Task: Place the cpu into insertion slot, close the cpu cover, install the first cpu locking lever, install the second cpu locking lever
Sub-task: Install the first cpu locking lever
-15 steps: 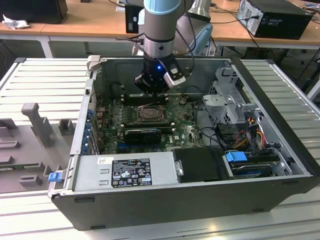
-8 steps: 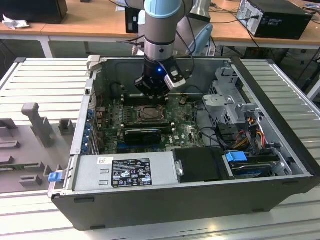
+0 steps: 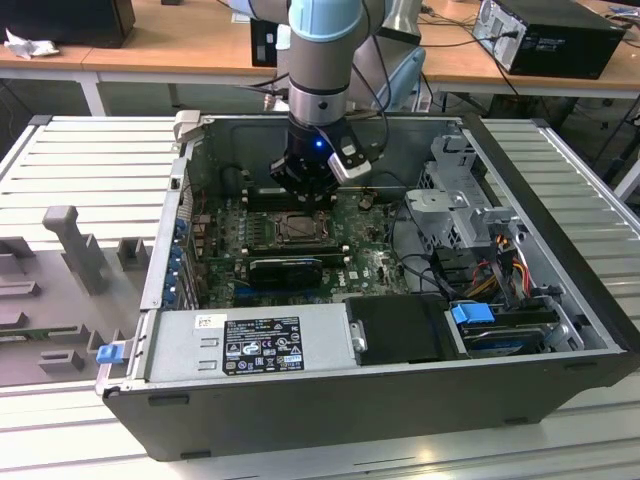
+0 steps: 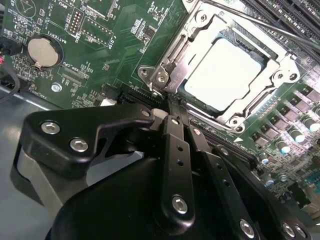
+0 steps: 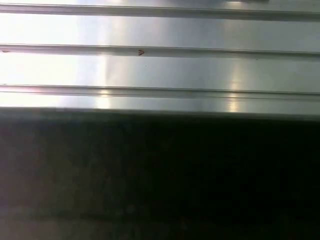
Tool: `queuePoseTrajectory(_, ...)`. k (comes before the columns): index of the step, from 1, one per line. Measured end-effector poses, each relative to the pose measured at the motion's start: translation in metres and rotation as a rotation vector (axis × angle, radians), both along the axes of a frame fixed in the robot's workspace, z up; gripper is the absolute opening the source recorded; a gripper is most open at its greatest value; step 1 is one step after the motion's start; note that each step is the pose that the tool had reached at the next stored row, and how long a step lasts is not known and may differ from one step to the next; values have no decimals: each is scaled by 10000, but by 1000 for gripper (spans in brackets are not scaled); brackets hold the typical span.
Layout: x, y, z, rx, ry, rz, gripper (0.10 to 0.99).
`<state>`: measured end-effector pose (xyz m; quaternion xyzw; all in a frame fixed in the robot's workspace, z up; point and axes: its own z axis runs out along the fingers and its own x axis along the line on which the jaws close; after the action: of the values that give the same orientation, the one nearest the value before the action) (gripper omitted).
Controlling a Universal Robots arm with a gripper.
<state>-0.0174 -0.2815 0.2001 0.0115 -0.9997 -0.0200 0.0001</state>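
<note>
Chip, the cpu point(image 4: 226, 75), sits flat in the insertion slot point(image 4: 272, 51) with the cpu cover point(image 4: 186, 47) shut over it. The gripper point(image 4: 176, 114) has its jaws together, empty, at the cover's seven o'clock edge.

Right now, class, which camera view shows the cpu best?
The second wrist view: the cpu lies pale and square under the cpu cover. The exterior view shows it small and dark below the claw. The first wrist view shows metal ribs.
</note>
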Motion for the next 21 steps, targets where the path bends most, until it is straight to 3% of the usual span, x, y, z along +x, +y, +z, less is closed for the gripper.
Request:
queuePoseTrajectory(10,3,3,9,252,-13,-2,106)
queuePoseTrajectory(13,4,2,72,238,-8,-1,106)
queuePoseTrajectory(15,3,2,166,238,-7,-1,106)
queuePoseTrajectory(21,3,-17,178,238,-8,-1,106)
